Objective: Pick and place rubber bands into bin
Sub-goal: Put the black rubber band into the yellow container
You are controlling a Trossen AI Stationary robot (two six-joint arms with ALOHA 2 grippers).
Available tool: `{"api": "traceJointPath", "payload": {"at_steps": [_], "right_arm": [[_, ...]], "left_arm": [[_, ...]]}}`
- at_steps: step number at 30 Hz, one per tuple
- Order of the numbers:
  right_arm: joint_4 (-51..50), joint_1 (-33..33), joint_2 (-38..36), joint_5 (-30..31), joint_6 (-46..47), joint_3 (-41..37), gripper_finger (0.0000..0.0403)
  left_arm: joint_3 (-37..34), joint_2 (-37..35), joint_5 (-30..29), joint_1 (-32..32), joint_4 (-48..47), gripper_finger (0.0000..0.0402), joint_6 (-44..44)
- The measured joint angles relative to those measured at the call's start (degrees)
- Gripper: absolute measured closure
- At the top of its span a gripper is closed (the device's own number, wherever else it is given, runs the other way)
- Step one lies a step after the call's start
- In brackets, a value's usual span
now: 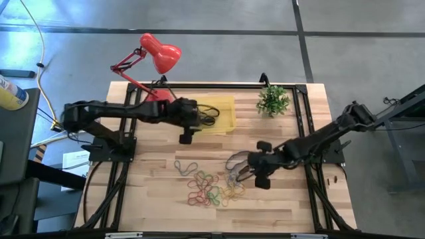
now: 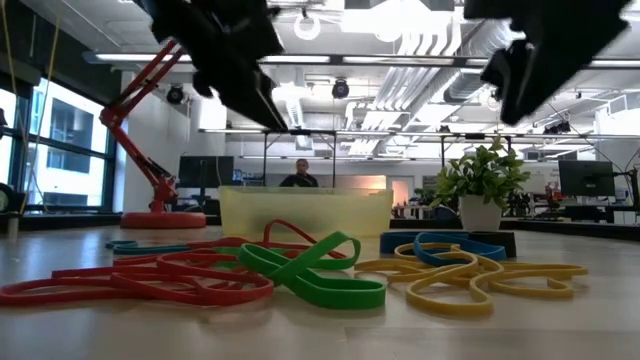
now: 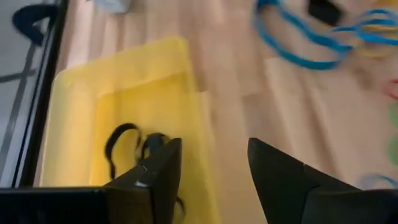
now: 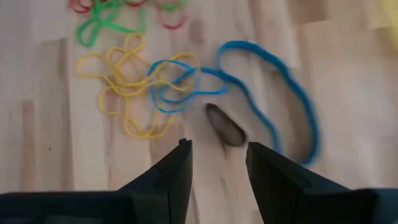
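Jaws spread on both: left gripper point(image 1: 199, 119) hung over the bin point(image 1: 226, 106) (black bands inside), release apparently done; right gripper point(image 4: 217, 165) must close on the black band point(image 4: 273, 93) at 12 o'clock.

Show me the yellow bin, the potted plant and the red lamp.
yellow bin point(image 1: 227, 106): high view, its bare right part.
potted plant point(image 1: 273, 99): high view, middle of the green leaves.
red lamp point(image 1: 161, 55): high view, its shade.
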Motion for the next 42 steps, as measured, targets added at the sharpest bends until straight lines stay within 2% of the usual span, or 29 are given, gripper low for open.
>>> {"api": "traceJointPath", "payload": {"at_steps": [3,9,15,18,22,26,33,42], "right_arm": [[8.0,0.4,0.0,-0.5,0.3,-4.8,0.0263],[18.2,0.4,0.0,-5.3,-2.7,-11.7,0.0277],[23.6,-0.5,0.0,-3.6,-9.5,-13.9,0.0291],[23.6,-2.2,0.5,-3.7,-14.6,-13.9,0.0295],[23.6,-4.3,2.5,-8.1,-20.4,-13.9,0.0299],[23.5,-5.1,4.4,-11.7,-22.0,-13.9,0.0300],[23.4,-5.6,7.3,-12.0,-23.3,-14.0,0.0300],[24.4,-6.1,8.0,-9.8,-23.9,-13.7,0.0312]], "left_arm": [[0.0,-4.5,-2.0,-4.2,-3.6,0.0237,-1.0],[0.0,-12.0,-10.8,-12.0,-10.4,0.0243,-6.1],[0.0,-16.5,-17.3,-17.6,-15.9,0.0243,-12.2],[0.0,-17.6,-19.8,-19.9,-18.0,0.0243,-14.7],[0.0,-17.9,-21.6,-22.4,-19.7,0.0243,-17.5],[0.0,-17.9,-22.5,-24.5,-21.3,0.0243,-20.8],[0.0,-17.9,-25.5,-27.4,-22.0,0.0245,-24.5],[0.0,-17.9,-25.9,-28.1,-22.7,0.0245,-27.1]]}}
